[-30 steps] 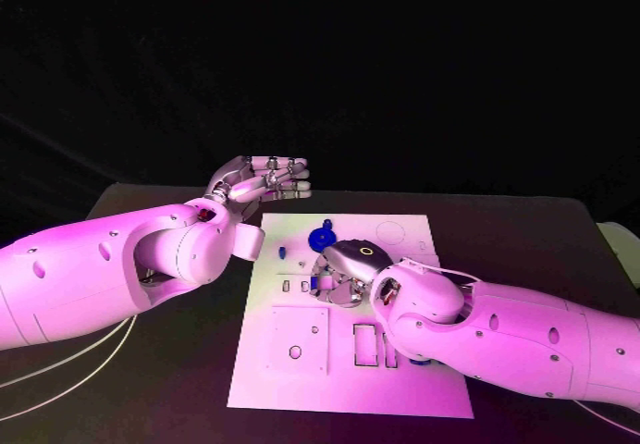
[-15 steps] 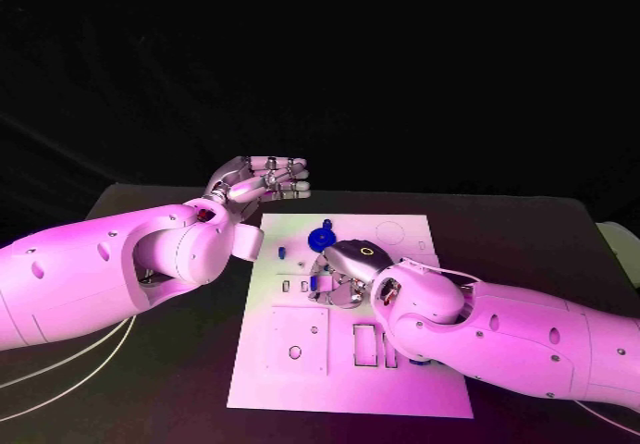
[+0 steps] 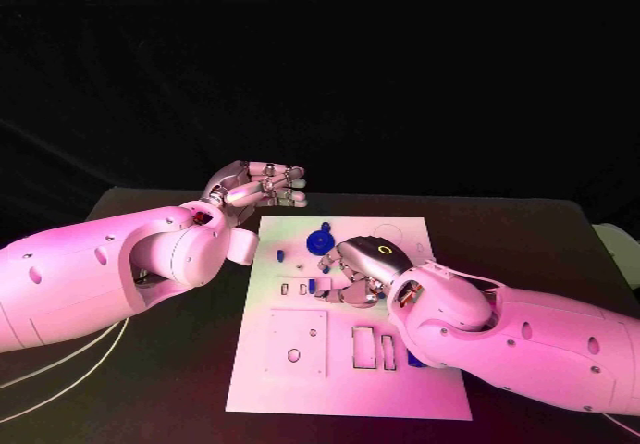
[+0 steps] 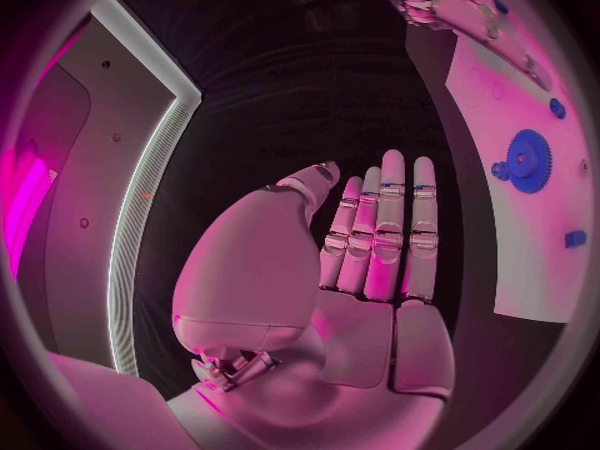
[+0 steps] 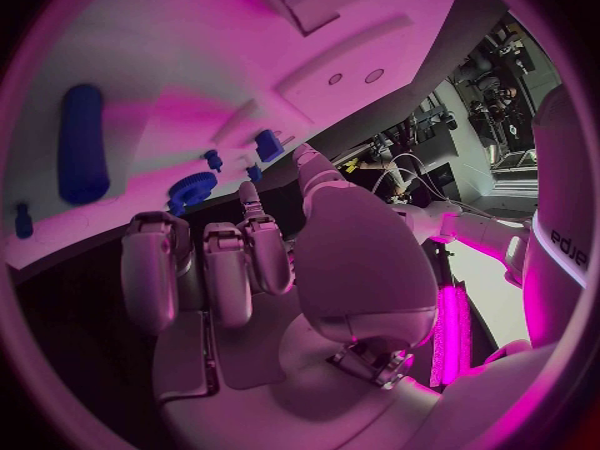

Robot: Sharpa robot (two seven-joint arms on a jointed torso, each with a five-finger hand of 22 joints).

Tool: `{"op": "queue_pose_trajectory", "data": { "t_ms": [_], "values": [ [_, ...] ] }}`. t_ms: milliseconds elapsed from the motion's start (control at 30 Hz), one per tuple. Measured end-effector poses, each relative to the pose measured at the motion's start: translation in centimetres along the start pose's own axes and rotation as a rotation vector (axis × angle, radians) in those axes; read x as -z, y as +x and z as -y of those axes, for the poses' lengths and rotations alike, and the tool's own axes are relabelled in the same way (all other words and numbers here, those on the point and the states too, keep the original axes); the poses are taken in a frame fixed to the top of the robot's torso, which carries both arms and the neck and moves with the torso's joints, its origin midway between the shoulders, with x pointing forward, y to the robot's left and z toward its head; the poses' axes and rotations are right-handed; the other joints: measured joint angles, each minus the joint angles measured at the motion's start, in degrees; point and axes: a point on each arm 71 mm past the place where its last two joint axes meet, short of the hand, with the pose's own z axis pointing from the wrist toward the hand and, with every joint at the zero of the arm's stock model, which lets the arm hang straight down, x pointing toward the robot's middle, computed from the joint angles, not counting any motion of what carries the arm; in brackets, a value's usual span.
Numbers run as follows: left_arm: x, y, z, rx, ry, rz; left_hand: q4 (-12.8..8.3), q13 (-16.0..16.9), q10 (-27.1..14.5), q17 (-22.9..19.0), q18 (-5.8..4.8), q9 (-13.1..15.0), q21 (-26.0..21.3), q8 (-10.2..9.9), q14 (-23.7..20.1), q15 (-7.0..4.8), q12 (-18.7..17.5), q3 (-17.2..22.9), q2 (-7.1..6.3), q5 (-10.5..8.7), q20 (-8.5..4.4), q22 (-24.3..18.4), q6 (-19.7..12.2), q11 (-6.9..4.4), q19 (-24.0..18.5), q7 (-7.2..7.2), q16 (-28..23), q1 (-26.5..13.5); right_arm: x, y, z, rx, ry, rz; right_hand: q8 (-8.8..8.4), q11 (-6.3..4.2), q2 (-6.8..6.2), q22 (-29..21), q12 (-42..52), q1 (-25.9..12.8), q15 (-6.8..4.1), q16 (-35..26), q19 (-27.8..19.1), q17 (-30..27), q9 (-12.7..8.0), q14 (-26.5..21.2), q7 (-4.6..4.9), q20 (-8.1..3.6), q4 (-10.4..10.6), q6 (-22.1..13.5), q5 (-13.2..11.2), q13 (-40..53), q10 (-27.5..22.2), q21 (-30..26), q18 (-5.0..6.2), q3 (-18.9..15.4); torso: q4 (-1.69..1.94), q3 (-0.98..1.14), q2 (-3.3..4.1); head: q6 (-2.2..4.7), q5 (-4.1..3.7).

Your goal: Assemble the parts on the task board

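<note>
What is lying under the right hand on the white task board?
The right hand hovers over the middle of the task board. A small blue part shows at its fingers, and the blue gear lies just beyond. Whatever is beneath the palm is covered.

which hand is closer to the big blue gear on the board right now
Right. The right hand hovers over the task board just beside the blue gear; the left hand is raised off the board's far left corner, farther away.
</note>
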Motion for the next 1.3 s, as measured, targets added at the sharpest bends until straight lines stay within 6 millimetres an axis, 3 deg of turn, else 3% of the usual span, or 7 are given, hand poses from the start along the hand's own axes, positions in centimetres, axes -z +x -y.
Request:
{"op": "queue_pose_trajectory", "data": {
  "t_ms": [200, 367, 433, 500, 633, 767, 1300],
  "values": [
    [-0.3, -0.6, -0.6, -0.111, -0.06, -0.061, 0.53, 2.61, 9.5, 10.58, -0.01, 1.1, 9.31, 1.59, 14.24, -4.74, 4.56, -1.66, 0.34, -0.28, -6.03, 4.43, 4.03, -4.15, 11.4, -3.2, 15.18, -0.92, 1.9, -3.9, 2.8, -0.071, 0.018, 0.079, 0.52, -0.13, 2.12, 0.0, -1.99, 2.12, 0.0, -1.45, -2.1, 0.05, 0.32, 0.0, -0.36, 0.01, -0.26, 0.36, 2.68, 0.0, -1.24, -3.51, 0.91, 0.27, -0.11, 0.01, -0.51, 0.09, 0.14],
    [-0.3, -0.7, -1.5, -0.239, -0.161, -0.149, 4.39, 8.67, 12.68, 43.55, -0.01, 2.46, 17.37, 2.42, 15.26, -6.29, 11.4, -4.4, 0.09, -0.28, -9.34, 9.06, 5.23, -5.95, 15.73, -4.8, 47.49, -4.96, 3.6, -7.0, 5.5, -0.164, 0.069, 0.12, 0.91, -0.21, 2.25, -0.01, -2.45, 2.25, 0.0, -1.99, -2.51, 0.05, 0.38, 0.0, -0.55, 0.01, -0.26, 0.56, 3.28, 0.0, -1.64, -4.44, 0.91, 0.26, -0.17, 0.04, -1.14, -0.12, 0.23],
    [-0.2, -0.6, -1.9, -0.301, -0.207, -0.185, 6.83, 13.93, 12.55, 54.72, -0.02, 3.6, 21.4, 3.26, 15.19, -6.56, 17.11, -5.65, 0.15, -0.28, -9.89, 11.69, 5.38, -6.28, 16.23, -5.75, 57.62, -6.49, 4.3, -7.9, 6.5, -0.196, 0.092, 0.132, 0.91, -0.21, 2.25, -0.01, -2.45, 2.25, 0.0, -1.99, -2.51, 0.04, 0.42, 0.0, -0.55, 0.01, -0.25, 0.56, 3.28, 0.0, -1.64, -4.44, 0.91, 0.26, -0.18, 0.04, -1.43, -0.29, 0.25],
    [-0.2, -0.4, -2.4, -0.386, -0.262, -0.228, 8.81, 23.99, 10.58, 62.69, -0.01, 5.68, 28.22, 4.81, 15.25, -7.08, 27.46, -6.88, 0.28, -0.12, -10.77, 17.81, 5.5, -7.14, 16.33, -6.31, 65.79, -6.72, 5.0, -8.9, 7.6, -0.23, 0.123, 0.147, 0.91, -0.21, 2.25, -0.01, -2.45, 2.25, 0.0, -1.99, -2.51, 0.04, 0.44, 0.0, -0.55, 0.01, -0.25, 0.56, 3.52, 0.0, -1.64, -4.44, 0.91, 0.26, -0.18, 0.04, -1.69, -0.42, 0.25],
    [-0.2, 0.1, -3.2, -0.553, -0.352, -0.281, 9.44, 45.64, 11.12, 64.33, -1.09, 9.78, 39.74, 8.02, 15.17, -8.07, 48.76, -9.5, 1.26, -0.12, -11.34, 31.88, 5.84, -7.68, 18.41, -6.77, 70.3, -8.66, 5.8, -9.8, 8.9, -0.28, 0.165, 0.16, 1.11, -0.21, 2.25, -0.01, -2.45, 2.25, 0.0, -1.98, -2.51, 0.04, 0.48, 0.0, -0.67, 0.01, -0.25, 0.72, 3.74, 0.0, -1.64, -4.64, 0.91, 0.26, -0.17, 0.1, -2.14, -0.69, 0.25],
    [-0.4, 0.6, -3.9, -0.71, -0.438, -0.308, 9.45, 57.15, 12.24, 64.36, -2.27, 14.45, 48.42, 11.34, 15.18, -8.19, 59.66, -11.56, 2.2, -0.12, -11.76, 43.85, 4.61, -8.37, 21.06, -7.56, 70.51, -10.19, 6.3, -10.2, 10.0, -0.307, 0.197, 0.17, 1.14, -0.41, 2.25, 0.01, -2.45, 2.25, 0.0, -1.99, -2.71, 0.04, 0.5, 0.0, -0.53, -0.2, -0.25, 0.96, 3.85, 0.0, -1.84, -4.67, 0.92, 0.25, -0.11, 0.15, -2.48, -0.98, 0.23],
    [-1.4, 2.3, -6.0, -1.04, -0.655, -0.337, 9.65, 62.39, 12.45, 64.35, -3.11, 21.21, 52.83, 15.29, 15.18, -8.19, 63.82, -14.91, 2.76, -0.12, -11.69, 50.3, 2.24, -8.59, 21.55, -7.83, 70.51, -12.7, 6.6, -10.7, 11.5, -0.338, 0.243, 0.185, 1.36, -0.41, 2.25, 0.03, -2.68, 2.25, -0.01, -2.2, -2.71, 0.03, 0.54, 0.0, -0.53, -0.19, -0.24, 0.96, 4.74, 0.0, -1.84, -4.89, 0.91, -0.07, 0.23, 0.38, -2.99, -1.8, 0.23]
  ]
}}
